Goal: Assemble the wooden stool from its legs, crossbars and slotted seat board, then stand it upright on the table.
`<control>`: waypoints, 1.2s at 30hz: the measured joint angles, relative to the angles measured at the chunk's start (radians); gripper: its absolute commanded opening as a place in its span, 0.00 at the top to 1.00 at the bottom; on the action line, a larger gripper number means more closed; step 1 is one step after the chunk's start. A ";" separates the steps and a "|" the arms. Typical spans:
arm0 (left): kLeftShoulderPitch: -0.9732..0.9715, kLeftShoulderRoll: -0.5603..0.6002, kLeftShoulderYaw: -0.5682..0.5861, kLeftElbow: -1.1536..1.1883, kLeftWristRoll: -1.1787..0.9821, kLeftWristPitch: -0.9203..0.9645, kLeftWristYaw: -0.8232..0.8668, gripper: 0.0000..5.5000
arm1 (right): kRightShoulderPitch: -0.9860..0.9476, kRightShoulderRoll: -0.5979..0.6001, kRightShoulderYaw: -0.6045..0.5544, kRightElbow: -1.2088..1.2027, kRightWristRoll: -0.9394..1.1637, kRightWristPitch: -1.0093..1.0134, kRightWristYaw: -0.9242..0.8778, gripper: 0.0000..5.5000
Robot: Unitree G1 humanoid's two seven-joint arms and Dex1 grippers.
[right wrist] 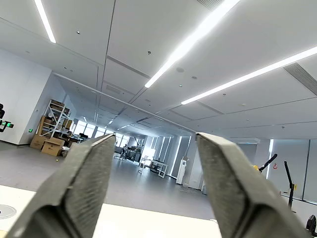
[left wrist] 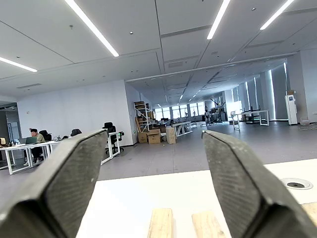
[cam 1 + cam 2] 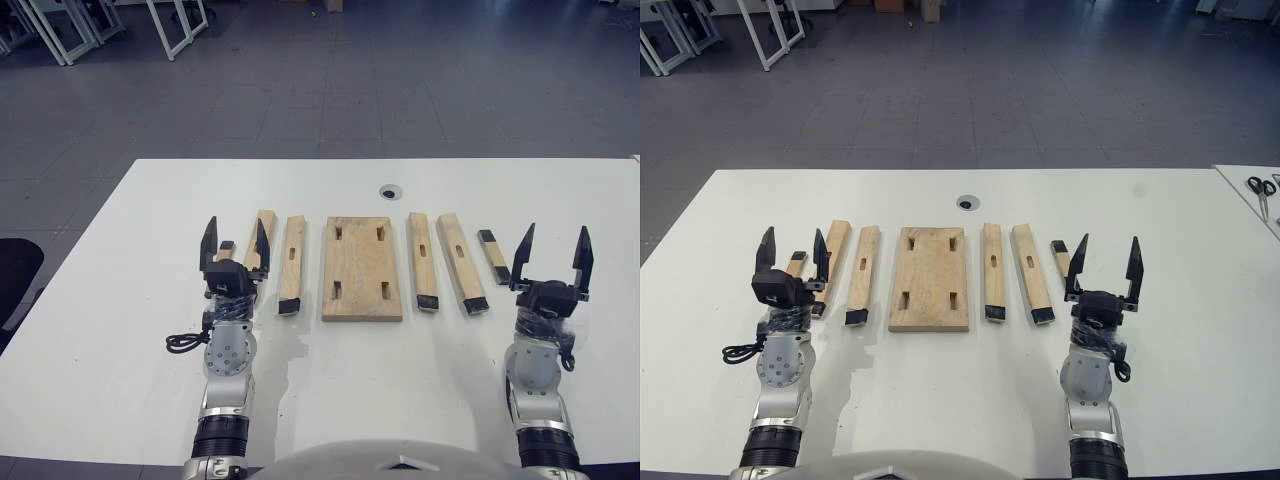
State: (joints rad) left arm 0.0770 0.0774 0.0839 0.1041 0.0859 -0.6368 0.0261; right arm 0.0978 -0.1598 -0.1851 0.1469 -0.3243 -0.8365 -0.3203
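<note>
Head views: white desk [image 3: 120, 300] with the stool parts laid flat in a row, nothing assembled. Slotted seat board [image 3: 362, 268] lies mid-row, four slots facing up. To its left are the inner left leg [image 3: 291, 265] and outer left leg [image 3: 262, 238], side by side. The short left crossbar [image 3: 225, 249] is at the row's far left end. To the right of the board are the inner right leg [image 3: 423, 260] and outer right leg [image 3: 461, 262], then the short right crossbar [image 3: 492, 256]. All pieces are apart from the board. Left gripper [image 3: 236, 226] is wide open and holds nothing. Its fingers point up, and it sits at the left crossbar and outer left leg; cannot tell if it touches them. Right gripper [image 3: 555, 234] is wide open and holds nothing, just right of the right crossbar. Cable hole [image 3: 388, 191] is in the desk beyond the board. Black cable [image 3: 185, 341] lies by the left arm. Scissors [image 3: 1262, 187] lie on a neighbouring table.

Left wrist view: both fingers [image 2: 64, 183] are spread wide with a bare gap. Two wooden ends [image 2: 161, 223] show low between them.

Right wrist view: fingers [image 1: 84, 178] are spread wide with nothing between them, desk edge below.
</note>
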 measured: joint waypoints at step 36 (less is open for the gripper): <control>0.001 -0.002 0.026 -0.001 0.006 0.001 0.030 0.49 | 0.000 -0.001 0.002 0.000 0.004 0.029 0.000 0.59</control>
State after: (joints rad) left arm 0.0776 0.0755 0.1097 0.1036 0.0924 -0.6359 0.0559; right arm 0.0975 -0.1609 -0.1832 0.1469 -0.3207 -0.8079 -0.3201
